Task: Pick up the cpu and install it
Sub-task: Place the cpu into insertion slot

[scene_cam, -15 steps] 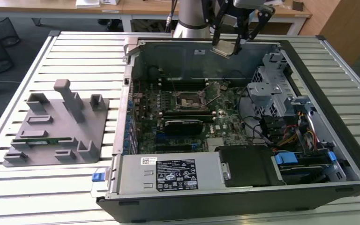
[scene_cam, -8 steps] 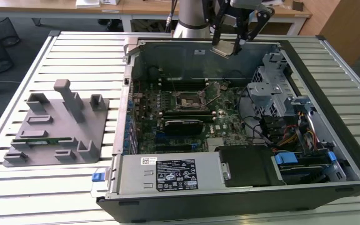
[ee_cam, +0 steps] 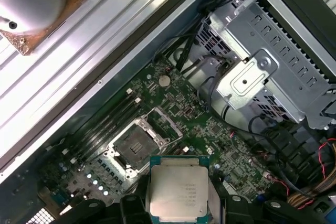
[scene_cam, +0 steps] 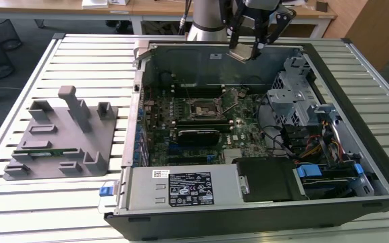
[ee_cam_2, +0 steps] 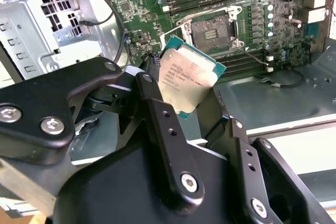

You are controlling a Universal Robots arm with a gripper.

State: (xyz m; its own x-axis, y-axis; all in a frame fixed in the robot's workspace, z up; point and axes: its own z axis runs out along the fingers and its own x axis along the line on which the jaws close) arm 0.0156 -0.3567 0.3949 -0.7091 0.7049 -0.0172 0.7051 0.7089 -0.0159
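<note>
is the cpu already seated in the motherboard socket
No, in the first wrist view the gripper holds the cpu clear of the empty socket.

An open desktop computer case (scene_cam: pixel 248 223) lay on its side on a slatted metal table (scene_cam: pixel 52 202). Inside, a green motherboard (scene_cam: pixel 248 126) sat beside a grey metal drive cage (scene_cam: pixel 290 96), with a labelled power supply (scene_cam: pixel 181 187) along the near wall. On the exterior view's left, apart from the case, a grey fixture block (scene_cam: pixel 52 136) carried a green memory stick (scene_cam: pixel 42 151).
</note>
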